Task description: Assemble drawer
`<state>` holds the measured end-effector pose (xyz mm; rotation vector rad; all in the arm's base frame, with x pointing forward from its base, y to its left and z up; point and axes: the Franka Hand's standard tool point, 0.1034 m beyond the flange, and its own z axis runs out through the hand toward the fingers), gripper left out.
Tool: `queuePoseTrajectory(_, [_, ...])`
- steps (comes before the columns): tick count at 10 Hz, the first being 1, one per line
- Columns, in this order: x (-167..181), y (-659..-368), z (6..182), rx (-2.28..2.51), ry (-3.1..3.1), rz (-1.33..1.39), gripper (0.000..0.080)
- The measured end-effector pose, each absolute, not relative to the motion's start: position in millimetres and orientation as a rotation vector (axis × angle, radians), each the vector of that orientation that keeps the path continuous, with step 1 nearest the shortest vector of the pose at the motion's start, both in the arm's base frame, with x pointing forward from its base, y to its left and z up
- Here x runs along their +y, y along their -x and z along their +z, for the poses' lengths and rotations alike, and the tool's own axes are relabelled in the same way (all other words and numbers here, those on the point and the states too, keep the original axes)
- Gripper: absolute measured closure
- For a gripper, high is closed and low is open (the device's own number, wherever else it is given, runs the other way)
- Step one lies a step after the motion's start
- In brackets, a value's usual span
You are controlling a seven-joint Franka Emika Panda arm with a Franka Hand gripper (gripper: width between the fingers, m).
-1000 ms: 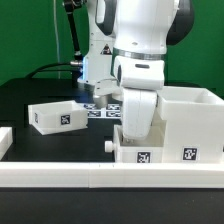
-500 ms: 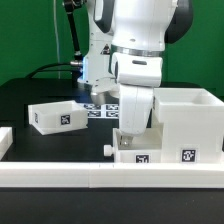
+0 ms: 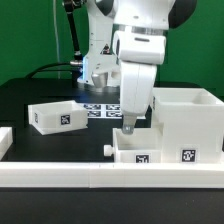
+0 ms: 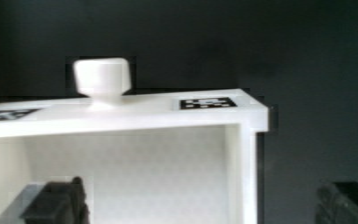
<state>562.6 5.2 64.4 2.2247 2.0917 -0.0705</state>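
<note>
Since a second ago the arm has pulled its wrist up. The gripper (image 3: 128, 127) now hangs just above the back rim of the nearer tray (image 3: 125, 157), which the wrist half covered before. The tray itself has not shifted. It sits on the black table (image 3: 30, 140) right behind the long white border rail (image 3: 60, 178) and close against the tall housing (image 3: 190, 120) on the exterior view's right, though from here I cannot tell whether the two touch. Its small round knob (image 3: 107, 148) sticks out on the side away from the housing. The second tray (image 3: 55, 117) lies well apart, farther back toward the exterior view's left, with its tag facing us. The marker board (image 3: 98, 110) lies flat on the table behind the arm. From the wrist camera the tray (image 4: 140, 160) shows one corner, with the knob (image 4: 101, 78) standing upright on its rim and a square tag (image 4: 206, 102) beside it. The dark fingers (image 4: 51, 205) are spread wide to either side of the tray's side wall, clear of it and gripping nothing.
</note>
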Motion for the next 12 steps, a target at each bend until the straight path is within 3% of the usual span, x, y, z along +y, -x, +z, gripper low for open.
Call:
queuePoseTrajectory(2, [-18.8,-569.2,81.7,2.137,-2.155,-0.062,0.0150])
queuePoseTrajectory(3, [-37.6,-568.6,81.0,2.176,-2.119,-0.072,0.0150])
queuePoseTrajectory(5, [-69.4,-561.6,66.3,2.232,-2.085,-0.097,0.0150])
queuePoseTrajectory(8, [-79.2,-560.0,64.1,2.254,-2.082,-0.089,0.0150])
queuePoseTrajectory(9, [-93.4,-558.7,48.8,2.343,-2.073,-0.031,0.0150])
queuePoseTrajectory(12, [-110.7,-572.2,32.9,2.367,-2.192,0.058,0.0150])
